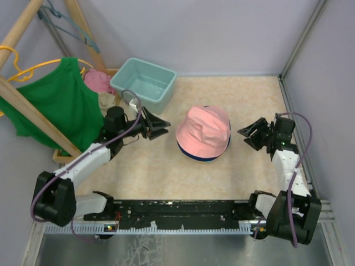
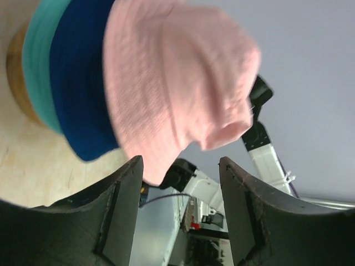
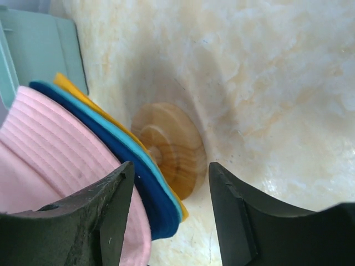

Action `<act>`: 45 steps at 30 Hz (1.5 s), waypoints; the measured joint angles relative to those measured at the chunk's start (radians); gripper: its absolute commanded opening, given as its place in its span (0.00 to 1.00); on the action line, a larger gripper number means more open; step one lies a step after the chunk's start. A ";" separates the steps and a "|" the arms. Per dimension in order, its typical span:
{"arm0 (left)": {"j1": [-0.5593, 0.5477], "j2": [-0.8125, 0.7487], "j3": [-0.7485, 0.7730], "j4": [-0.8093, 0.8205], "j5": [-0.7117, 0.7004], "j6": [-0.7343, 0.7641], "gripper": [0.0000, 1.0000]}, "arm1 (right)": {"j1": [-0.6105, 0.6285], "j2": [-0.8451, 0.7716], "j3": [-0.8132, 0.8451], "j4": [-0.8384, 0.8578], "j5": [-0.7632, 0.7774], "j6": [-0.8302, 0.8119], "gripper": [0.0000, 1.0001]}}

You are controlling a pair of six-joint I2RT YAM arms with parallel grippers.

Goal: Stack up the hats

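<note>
The hats sit stacked on a round wooden stand (image 3: 169, 147) mid-table. The pink hat (image 1: 203, 130) is on top, with the navy brim (image 1: 195, 157) showing under it. In the right wrist view the pink hat (image 3: 52, 160), navy brim (image 3: 138, 185), teal brim (image 3: 128, 145) and orange-yellow brim (image 3: 83, 95) lie layered. The left wrist view shows the pink hat (image 2: 172, 83), navy (image 2: 77, 83) and teal (image 2: 41, 61). My left gripper (image 1: 162, 126) stands open just left of the stack, holding nothing. My right gripper (image 1: 247, 134) stands open just right of it, also with nothing between its fingers.
A teal plastic tub (image 1: 143, 83) stands at the back, left of centre. A green tank top (image 1: 58, 102) hangs on a wooden rack (image 1: 33, 113) at the left, with a pink cloth (image 1: 99, 81) beside it. Walls close in at the back and right.
</note>
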 measured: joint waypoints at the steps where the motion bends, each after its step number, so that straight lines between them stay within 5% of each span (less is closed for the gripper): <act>1: -0.024 -0.034 -0.049 -0.006 -0.037 -0.018 0.64 | -0.003 0.009 0.010 0.005 -0.003 0.006 0.57; 14: -0.192 -0.061 -0.183 0.074 -0.320 -0.164 0.66 | -0.003 0.028 0.048 0.060 -0.041 0.041 0.57; 34: -0.296 0.055 -0.211 0.270 -0.464 -0.258 0.65 | -0.003 0.063 0.048 0.088 -0.056 0.056 0.57; 37: -0.305 0.083 -0.211 0.302 -0.468 -0.271 0.57 | -0.003 0.065 0.048 0.093 -0.057 0.058 0.57; 42: -0.322 0.129 -0.211 0.355 -0.473 -0.298 0.22 | -0.003 0.071 0.048 0.102 -0.061 0.059 0.57; 45: -0.323 0.140 -0.211 0.376 -0.473 -0.300 0.18 | -0.003 0.071 0.048 0.105 -0.061 0.059 0.58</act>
